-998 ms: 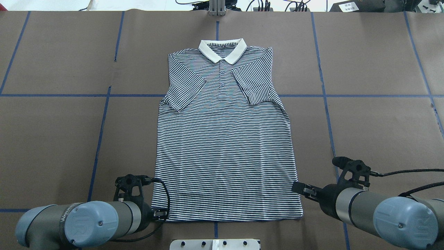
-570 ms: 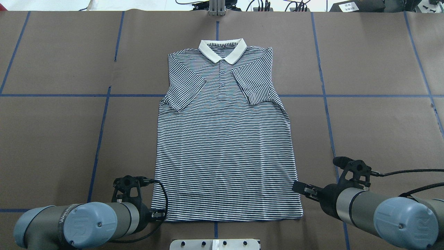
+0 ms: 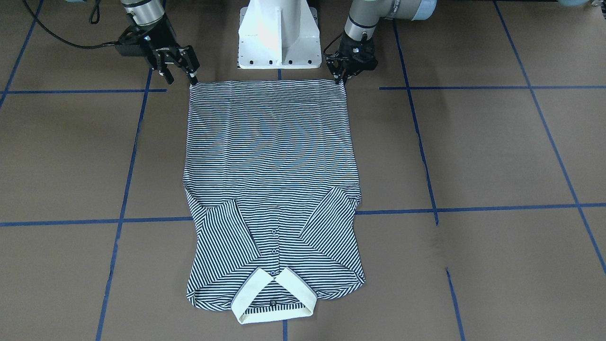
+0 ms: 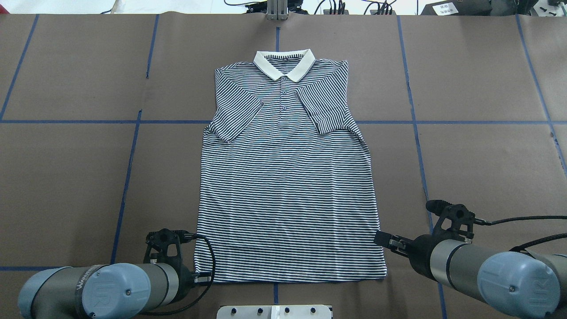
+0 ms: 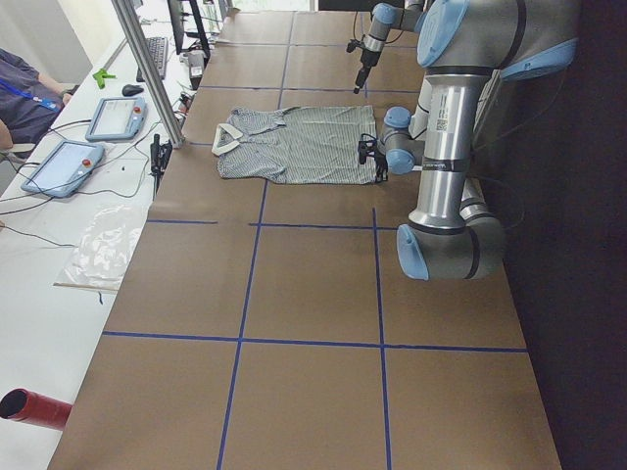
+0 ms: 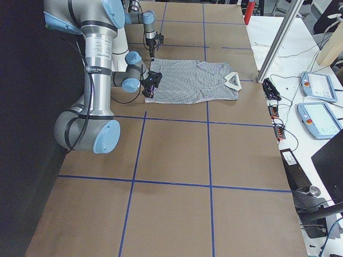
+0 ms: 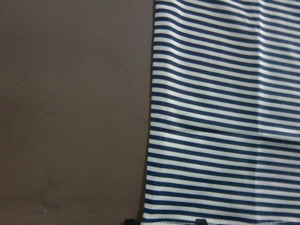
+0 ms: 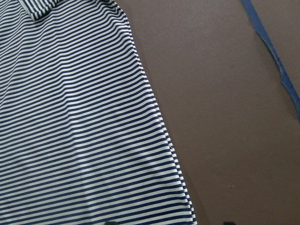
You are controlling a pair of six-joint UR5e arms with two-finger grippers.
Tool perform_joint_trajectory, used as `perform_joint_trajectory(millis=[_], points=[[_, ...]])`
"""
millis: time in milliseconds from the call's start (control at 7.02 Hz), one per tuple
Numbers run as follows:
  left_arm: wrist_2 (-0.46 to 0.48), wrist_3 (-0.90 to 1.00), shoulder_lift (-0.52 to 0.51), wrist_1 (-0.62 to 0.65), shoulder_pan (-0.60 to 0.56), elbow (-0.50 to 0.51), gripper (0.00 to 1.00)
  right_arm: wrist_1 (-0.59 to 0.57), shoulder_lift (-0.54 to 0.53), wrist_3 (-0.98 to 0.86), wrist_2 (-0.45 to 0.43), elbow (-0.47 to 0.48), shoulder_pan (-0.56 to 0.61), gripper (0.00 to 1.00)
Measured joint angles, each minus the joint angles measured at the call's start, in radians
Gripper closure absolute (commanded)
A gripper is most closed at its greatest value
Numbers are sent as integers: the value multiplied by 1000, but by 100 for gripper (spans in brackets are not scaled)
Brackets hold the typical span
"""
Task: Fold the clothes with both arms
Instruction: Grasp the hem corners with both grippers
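The striped polo shirt (image 3: pixel 272 156) lies flat on the brown table, front up, both sleeves folded in, with its cream collar (image 4: pixel 284 64) at the far side. My left gripper (image 3: pixel 340 79) is at the hem corner on my left. In the left wrist view its fingertips (image 7: pixel 201 220) are apart either side of the hem edge, so it is open. My right gripper (image 3: pixel 180 79) is open wide at the other hem corner, with its fingers some way above it. The right wrist view shows that corner of the shirt (image 8: pixel 79 140). Neither gripper holds cloth.
The white pedestal base (image 3: pixel 279 42) stands just behind the hem, between the arms. Blue tape lines (image 3: pixel 426 166) cross the brown table cover. Beyond the far edge are an aluminium post (image 5: pixel 147 69) and tablets (image 5: pixel 69 162) on a side bench.
My left arm has drawn back a little toward the near edge, bringing its gripper down at the hem corner. The right arm and the shirt have hardly moved.
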Motion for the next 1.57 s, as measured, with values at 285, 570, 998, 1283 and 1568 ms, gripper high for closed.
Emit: perform_joint_trajectory(millis=[285,570,998,1283,1568], points=[[0,0,0,0,1,-4,100,0,-4,0,-1,-1,-2,27],[0,1,-3,0,2,-8,100,-22,-2,31,-7,-1,-16,37],[15,0,-6,-2,6,-18,100,-97,4,88,-38,-5,-81,41],[43,1,-7,-5,8,-23,100,-113,26,96,-74,-32,-114,44],[59,1,-6,-5,8,-35,100,-116,50,97,-93,-63,-125,44]])
